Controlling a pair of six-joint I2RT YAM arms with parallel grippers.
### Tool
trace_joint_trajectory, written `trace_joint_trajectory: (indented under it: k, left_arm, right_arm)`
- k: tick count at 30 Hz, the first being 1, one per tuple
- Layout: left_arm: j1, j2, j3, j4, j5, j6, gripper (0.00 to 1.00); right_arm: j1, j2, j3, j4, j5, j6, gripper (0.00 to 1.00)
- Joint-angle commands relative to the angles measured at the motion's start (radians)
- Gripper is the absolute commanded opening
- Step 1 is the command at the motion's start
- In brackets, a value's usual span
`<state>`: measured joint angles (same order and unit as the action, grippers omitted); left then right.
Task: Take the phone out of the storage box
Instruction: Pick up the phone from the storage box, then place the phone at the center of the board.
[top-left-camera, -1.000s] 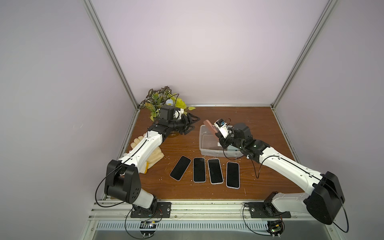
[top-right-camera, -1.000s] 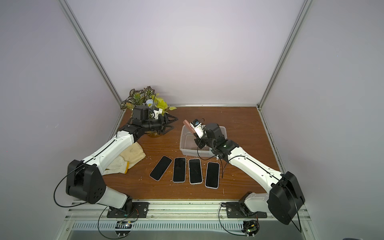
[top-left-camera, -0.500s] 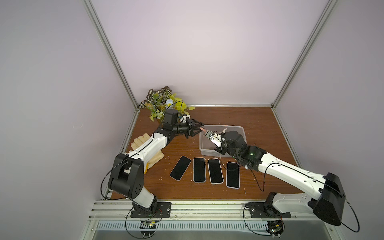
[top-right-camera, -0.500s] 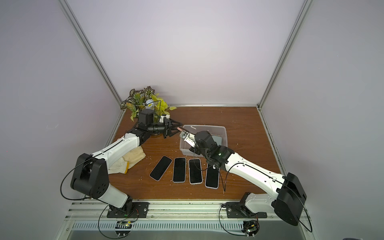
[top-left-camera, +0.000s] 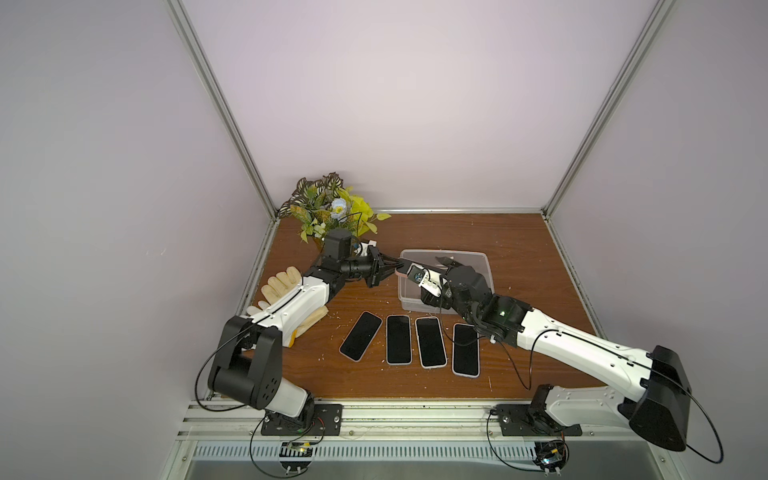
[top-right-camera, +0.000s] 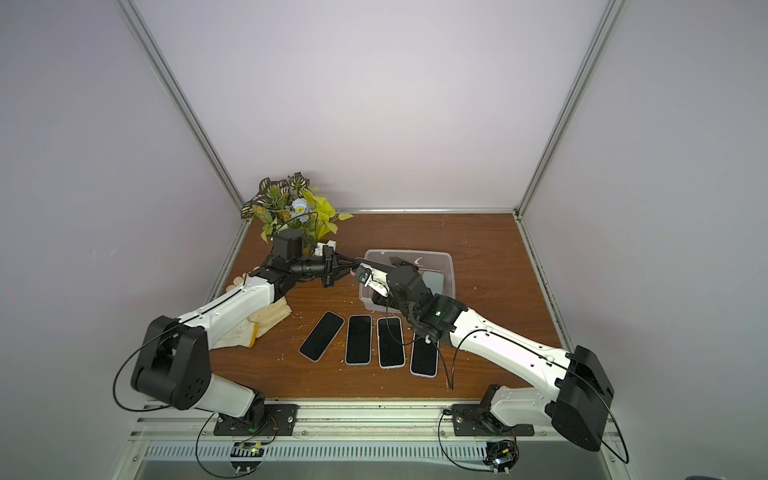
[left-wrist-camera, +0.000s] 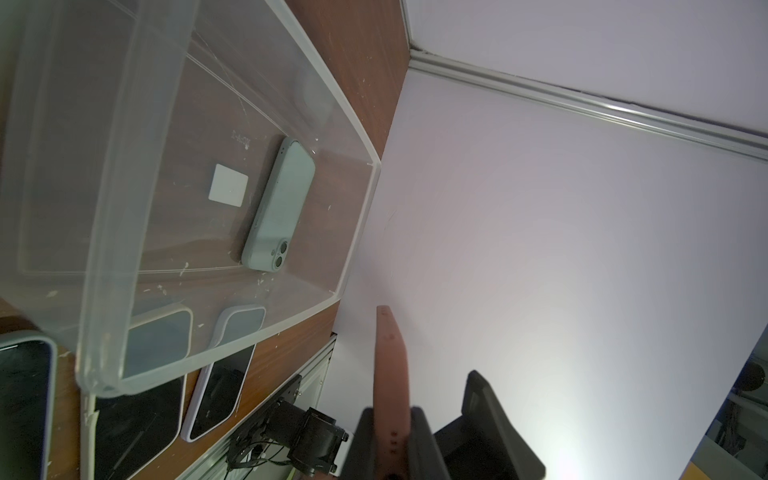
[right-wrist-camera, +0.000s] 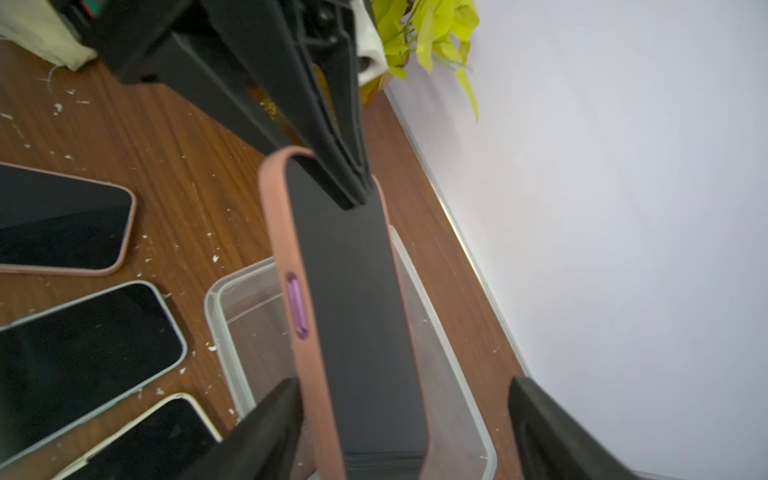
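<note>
A pink-cased phone with a dark screen hangs in the air over the near-left corner of the clear storage box. My left gripper is shut on the phone's end, its fingers clamped on both faces. My right gripper stands open around the other end, one finger close beside the case and the other well clear. In both top views the two grippers meet at the box's left rim. A grey-green phone lies back-up on the box's bottom beside a white sticker.
Several phones lie face-up in a row on the wooden table in front of the box. A cream glove lies under my left arm. A vase of flowers stands in the back-left corner, just behind my left wrist.
My right arm turned the pink phone near the box's left rim. My left gripper came across and shut on its end. My right gripper then opened and let go.
</note>
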<state>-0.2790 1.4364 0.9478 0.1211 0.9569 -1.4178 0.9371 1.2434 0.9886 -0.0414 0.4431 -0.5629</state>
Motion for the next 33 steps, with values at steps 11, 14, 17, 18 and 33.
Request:
trace_joint_trajectory:
  k: [11,14,17,18,33]
  left_arm:
    - [0.235,-0.745,-0.457,-0.333,-0.475,0.102,0.0]
    - [0.279,-0.903,-0.502,-0.389,-0.581,0.082,0.0]
    - [0.281,-1.012,-0.527,-0.457,-0.716,0.074,0.0]
    - [0.281,-1.038,-0.539,-0.453,-0.753,0.079,0.0]
    - [0.281,-1.008,-0.777,-0.355,-0.96,0.042,0.0]
  right_arm:
    - [-0.194,-0.096,0.108,0.036,-0.212,0.484,0.92]
    - [-0.197,-0.079,0.101,0.038,-0.253,0.527,0.92]
    - [-0.203,-0.076,0.083,0.041,-0.272,0.569,0.92]
    - [-0.205,-0.076,0.077,0.041,-0.278,0.582,0.92]
    - [-0.434,0.092,0.22,-0.323,-0.503,0.831,0.92]
